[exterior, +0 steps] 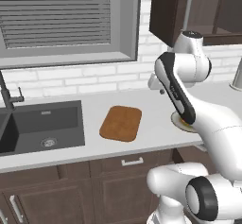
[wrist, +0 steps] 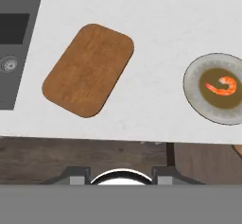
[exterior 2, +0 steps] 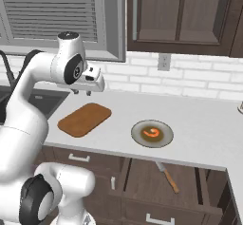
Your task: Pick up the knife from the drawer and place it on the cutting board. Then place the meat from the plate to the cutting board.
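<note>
Seven items, listed by size.

1. Counter (exterior 2: 199,119): white, crossing the middle of both base views and the upper half of my hand view.
2. Sink (exterior: 40,126): dark basin, left edge of the left base view and upper left of my hand view.
3. Drawer (exterior 2: 161,176): dark-brown, pulled open under the counter edge, lower centre-right of the right base view.
4. Board (exterior: 121,123): reddish-brown, flat on the counter, bare; centre of the left base view, left of centre in the right base view (exterior 2: 84,119), upper left-centre of my hand view (wrist: 89,69).
5. Plate (exterior 2: 152,134): grey, on the counter right of the board and apart from it; at the right edge of my hand view (wrist: 215,94).
6. Knife (exterior 2: 167,176): lies in the open drawer, blade toward the counter, brown handle toward the frame's bottom right.
7. Meat (exterior 2: 152,133): orange-red curl at the plate's centre, also in my hand view (wrist: 222,86).

My pincer (exterior 2: 81,92): in the air above the counter, upper left of the right base view, above the board's far edge, pointing down, holding nothing. Its tips stand wide.
</note>
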You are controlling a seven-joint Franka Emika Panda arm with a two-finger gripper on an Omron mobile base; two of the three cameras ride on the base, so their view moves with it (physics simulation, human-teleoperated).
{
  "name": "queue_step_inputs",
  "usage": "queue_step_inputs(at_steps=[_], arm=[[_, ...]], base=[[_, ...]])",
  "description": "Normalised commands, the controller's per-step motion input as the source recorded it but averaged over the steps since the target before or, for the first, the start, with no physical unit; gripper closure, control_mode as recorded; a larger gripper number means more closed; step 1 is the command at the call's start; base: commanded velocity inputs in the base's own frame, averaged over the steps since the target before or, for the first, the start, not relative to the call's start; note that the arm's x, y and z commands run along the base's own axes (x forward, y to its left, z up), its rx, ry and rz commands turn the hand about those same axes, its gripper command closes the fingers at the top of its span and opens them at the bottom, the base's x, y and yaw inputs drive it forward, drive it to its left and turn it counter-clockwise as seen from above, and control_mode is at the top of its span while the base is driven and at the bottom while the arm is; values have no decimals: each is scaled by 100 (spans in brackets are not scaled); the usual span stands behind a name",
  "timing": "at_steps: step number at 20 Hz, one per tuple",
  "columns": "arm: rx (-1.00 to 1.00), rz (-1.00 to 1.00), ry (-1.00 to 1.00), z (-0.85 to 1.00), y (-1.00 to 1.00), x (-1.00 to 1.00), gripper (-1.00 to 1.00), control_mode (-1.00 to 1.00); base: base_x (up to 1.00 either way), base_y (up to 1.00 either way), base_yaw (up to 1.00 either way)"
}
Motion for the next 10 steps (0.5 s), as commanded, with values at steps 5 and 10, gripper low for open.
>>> queue_step_inputs(at_steps=[5, 10], arm=[[0, 0, -8, -1, 0, -13, -100, -100], [0, -9, 1, -4, 34, -7, -100, -100]], base=[[0, 0, 0], [0, 0, 0]])
